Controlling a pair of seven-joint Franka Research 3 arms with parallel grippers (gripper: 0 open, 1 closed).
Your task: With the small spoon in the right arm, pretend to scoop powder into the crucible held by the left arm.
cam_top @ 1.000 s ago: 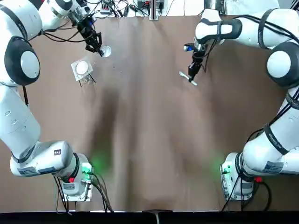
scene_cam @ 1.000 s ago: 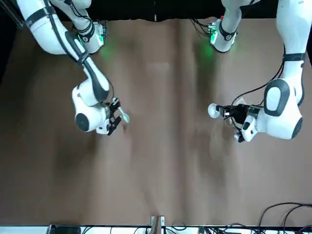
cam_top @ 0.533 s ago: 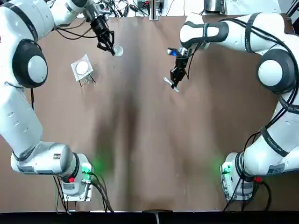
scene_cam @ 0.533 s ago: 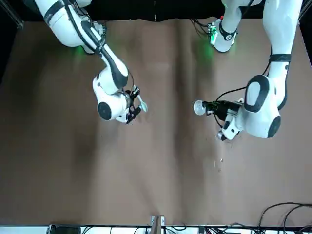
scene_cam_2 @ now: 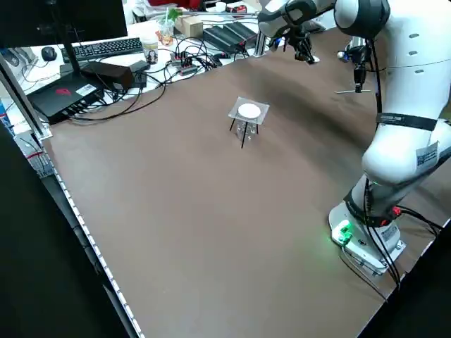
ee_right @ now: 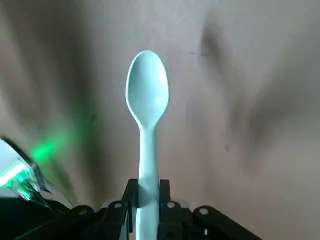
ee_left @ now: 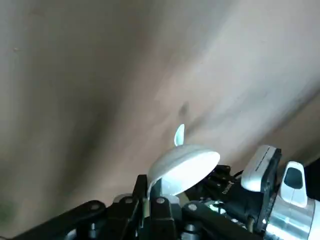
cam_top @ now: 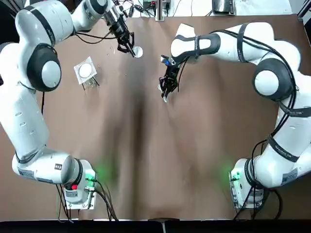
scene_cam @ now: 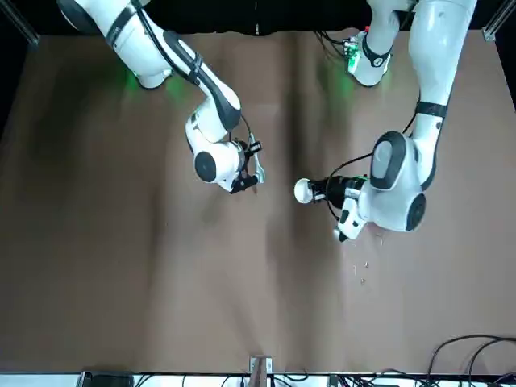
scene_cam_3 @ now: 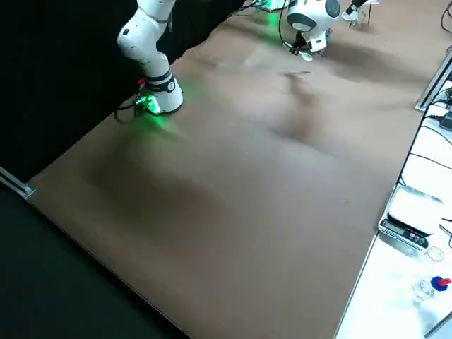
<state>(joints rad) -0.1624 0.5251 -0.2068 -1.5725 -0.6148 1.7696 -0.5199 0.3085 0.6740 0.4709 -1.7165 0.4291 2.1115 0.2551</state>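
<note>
Far left on the worktop (cam_top: 160, 160) I see a small clear stand (cam_top: 86, 71) with a white disc on top, standing alone and well apart from both arms. Next over, the left gripper (cam_top: 131, 49) hangs above the far side of the worktop, fingers closed narrow on the rim of the white crucible (cam_top: 138, 51). The crucible is held off the surface and tipped on its side, near the far edge. Past that edge there are cables and desk clutter (cam_top: 146, 7), so there is little room that way. To the right, near the crucible but not touching it, the right gripper (cam_top: 167, 89) has its fingers pinched on the handle of the pale spoon (ee_right: 147, 95), bowl pointing away from the wrist, also in the air. The whole near half of the worktop, toward the two bases, is bare brown cloth. From overhead the spoon is mostly covered by the gripper. In the left wrist view the crucible is rim-on, and I can't see inside. The right side view cuts the left gripper off at its top edge. A few tiny specks (scene_cam: 363, 270) near the stand are too small to identify.
</note>
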